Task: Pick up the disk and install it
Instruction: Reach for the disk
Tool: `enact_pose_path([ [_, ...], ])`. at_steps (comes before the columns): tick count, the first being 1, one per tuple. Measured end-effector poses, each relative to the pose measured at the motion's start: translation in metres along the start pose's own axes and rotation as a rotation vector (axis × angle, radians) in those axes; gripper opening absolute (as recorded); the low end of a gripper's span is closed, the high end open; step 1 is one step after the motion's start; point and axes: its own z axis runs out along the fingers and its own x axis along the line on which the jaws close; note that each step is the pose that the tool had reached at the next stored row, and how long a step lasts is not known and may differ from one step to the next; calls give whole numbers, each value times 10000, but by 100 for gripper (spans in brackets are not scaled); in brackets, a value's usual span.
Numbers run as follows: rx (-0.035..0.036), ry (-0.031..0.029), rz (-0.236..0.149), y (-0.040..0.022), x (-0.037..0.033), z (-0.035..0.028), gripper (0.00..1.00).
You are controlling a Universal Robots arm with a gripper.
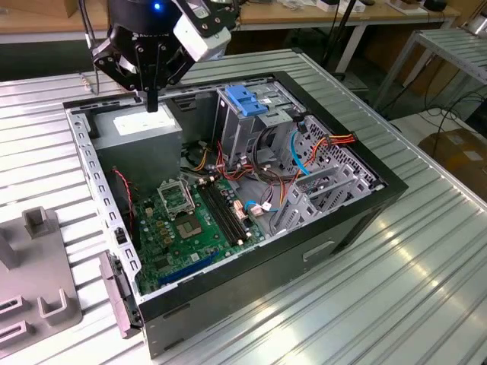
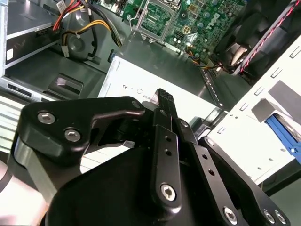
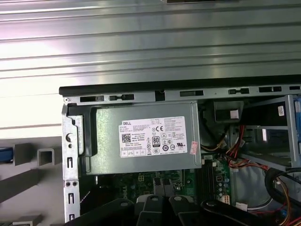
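The disk is only partly in view. My gripper (image 1: 152,103) hangs over the back left corner of the open computer case (image 1: 358,205), just above the grey power supply (image 1: 141,131). Its black fingers (image 2: 164,110) lie pressed together with nothing between them, so it is shut and empty. In the first wrist view the power supply (image 3: 146,141) lies straight below, with the gripper's black linkage (image 3: 160,209) in front of it. A thin blue strip (image 3: 4,154) shows in the grey fixture (image 3: 28,155); it is part of the disk's caddy.
Inside the case lie a green motherboard (image 1: 190,220), red, orange and blue cables (image 1: 304,152), and a tall metal cage with a wide blue tab (image 1: 247,99). A grey fixture (image 1: 38,296) with raised blocks sits on the ribbed metal table (image 1: 396,289) at the exterior view's left.
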Motion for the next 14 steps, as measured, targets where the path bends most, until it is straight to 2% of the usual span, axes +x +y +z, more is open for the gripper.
enact_pose_path([
  [4, 1, 1, 1, 11, 126, -3, 10],
  [8, 0, -1, 4, 20, 273, -5, 10],
  [10, 0, 0, 4, 19, 368, -7, 10],
  [14, 1, 0, 8, 15, 485, -9, 10],
])
